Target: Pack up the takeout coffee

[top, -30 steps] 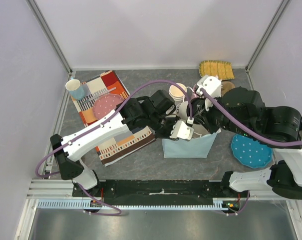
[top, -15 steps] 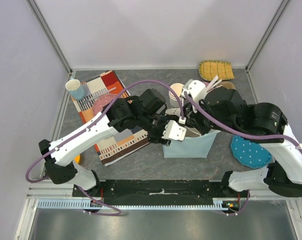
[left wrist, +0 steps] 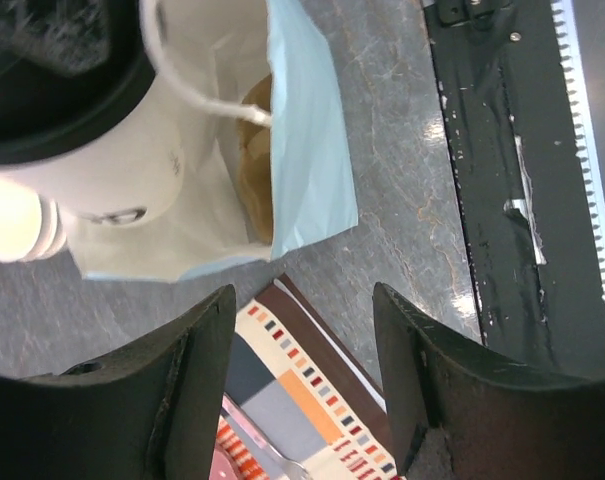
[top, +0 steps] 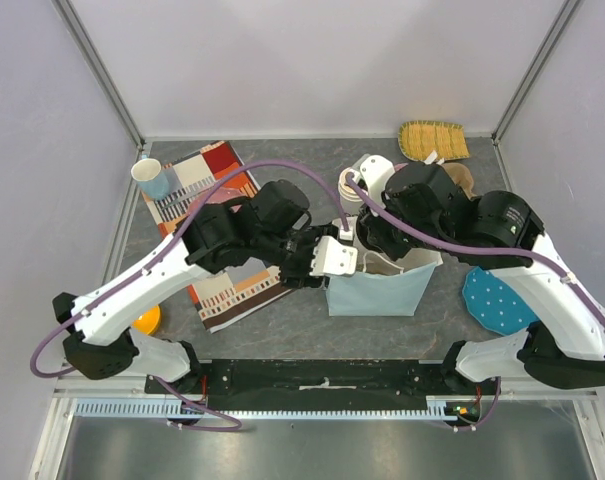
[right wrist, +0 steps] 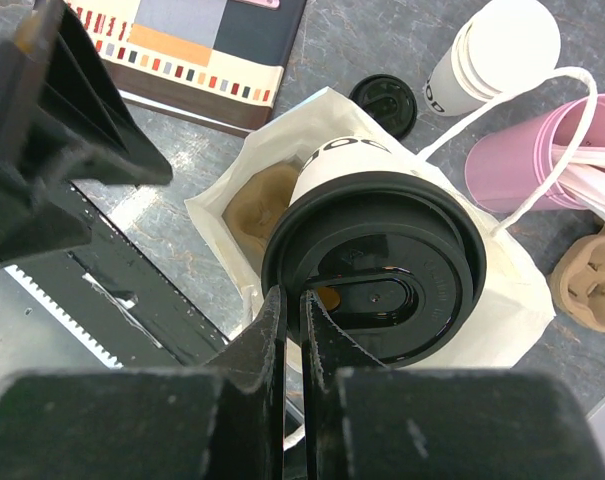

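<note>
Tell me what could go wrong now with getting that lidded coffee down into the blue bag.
The right gripper pinches only the black lid's rim, so the lid might pop off the takeout coffee. The left gripper stands open, clear of the light-blue bag, which could tip or fold. A white handle cord may snag.

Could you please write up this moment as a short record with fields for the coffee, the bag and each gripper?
coffee: takeout coffee, black lid on, upright in the mouth of the bag
bag: light-blue paper bag, standing open on the table, a brown cup carrier inside
right gripper: shut on the rim of the lid
left gripper: open, empty, beside the bag
nearby: stack of lidless cups, loose black lid
</note>
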Motion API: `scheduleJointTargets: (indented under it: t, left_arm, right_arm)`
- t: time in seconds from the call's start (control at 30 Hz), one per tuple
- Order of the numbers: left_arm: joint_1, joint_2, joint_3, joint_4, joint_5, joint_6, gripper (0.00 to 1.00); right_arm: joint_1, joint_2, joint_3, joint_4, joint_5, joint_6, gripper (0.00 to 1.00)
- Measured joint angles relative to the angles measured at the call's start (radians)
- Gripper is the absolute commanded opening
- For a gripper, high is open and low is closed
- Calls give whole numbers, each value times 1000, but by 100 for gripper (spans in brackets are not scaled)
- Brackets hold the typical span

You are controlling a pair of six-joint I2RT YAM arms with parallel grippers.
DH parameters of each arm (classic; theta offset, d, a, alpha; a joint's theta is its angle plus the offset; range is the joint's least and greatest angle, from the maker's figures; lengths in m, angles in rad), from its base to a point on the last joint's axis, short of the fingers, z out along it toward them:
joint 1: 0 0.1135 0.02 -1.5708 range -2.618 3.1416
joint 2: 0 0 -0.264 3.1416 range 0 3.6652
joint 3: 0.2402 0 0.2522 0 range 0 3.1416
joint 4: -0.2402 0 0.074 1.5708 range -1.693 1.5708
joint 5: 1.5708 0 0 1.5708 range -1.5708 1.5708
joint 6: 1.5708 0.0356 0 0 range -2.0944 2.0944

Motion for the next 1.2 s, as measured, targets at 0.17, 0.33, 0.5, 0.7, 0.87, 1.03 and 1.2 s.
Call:
scheduleJointTargets:
  t: [0.17, 0.33, 0.5, 0.7, 0.87, 1.03, 1.2]
  left_arm:
    - [1, -79, -69, 72, -111, -153, 64]
    - [1, -138, -128, 154, -218, -325, 64]
    - [5, -145, -145, 203, -319, -494, 65]
    - [18, -137, -145, 236, -363, -605, 65]
    - [18, -121, -149, 273, -405, -632, 65]
    - [24, -162, -222, 354, -415, -629, 65]
    - [24, -258, -371, 454, -406, -579, 65]
  right_arm:
    - [-24, 11, -6, 0, -31, 16, 0]
    - [-51, 48, -6, 0, -81, 61, 0]
    - [-51, 71, -27, 0, -119, 105, 0]
    - [-51, 82, -49, 0, -122, 139, 0]
    - [-51, 98, -58, 0, -120, 151, 0]
    - [-51, 107, -63, 0, -109, 169, 0]
    - [-51, 108, -85, 0, -103, 190, 0]
